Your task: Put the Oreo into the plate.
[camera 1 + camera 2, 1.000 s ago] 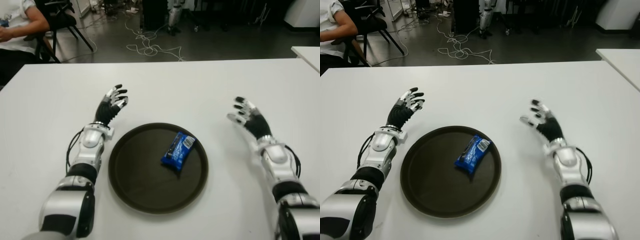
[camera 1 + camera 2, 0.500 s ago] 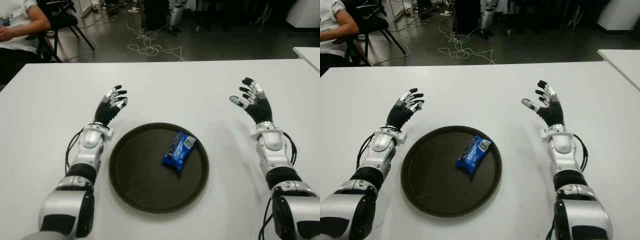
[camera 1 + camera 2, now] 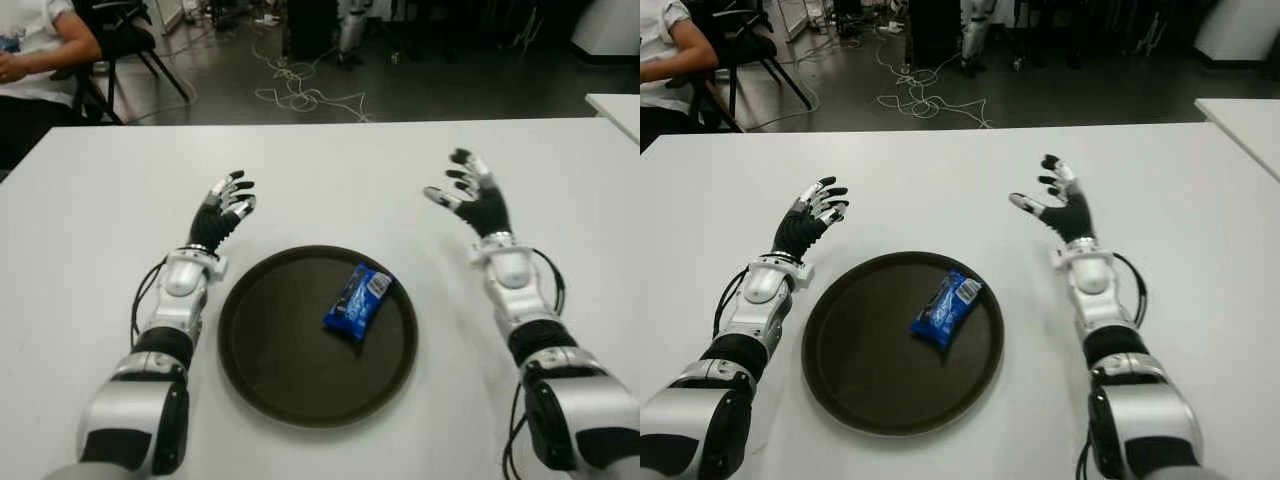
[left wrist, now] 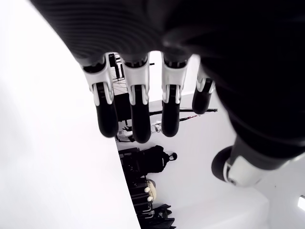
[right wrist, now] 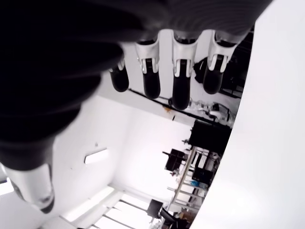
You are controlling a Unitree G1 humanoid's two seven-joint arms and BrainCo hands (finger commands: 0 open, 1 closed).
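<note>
White table (image 3: 320,170) fills most of what my head camera sees, with a dark floor behind it strewn with cables (image 3: 300,95). A person (image 3: 30,50) in a white shirt sits at the far left corner beside a black chair (image 3: 125,40).

From my left eye, the round dark plate (image 3: 270,370) lies in front of me between my two arms. The Oreo (image 3: 357,301), a small blue packet, lies inside the plate on its right half, tilted. Its white print is too small for me to read. My left hand (image 3: 222,210) shows just left of the plate's far edge, fingers spread and holding nothing. My right hand (image 3: 473,197) is raised beyond the plate's right side, well apart from the packet, fingers fanned and empty.

From my right eye the layout is the same: packet in the plate, both hands clear of it.

At my left wrist, four fingers (image 4: 138,109) hang straight and apart over the white top, gripping nothing.

At my right wrist, the fingers (image 5: 181,76) likewise extend loosely, with only the room showing past them.
</note>
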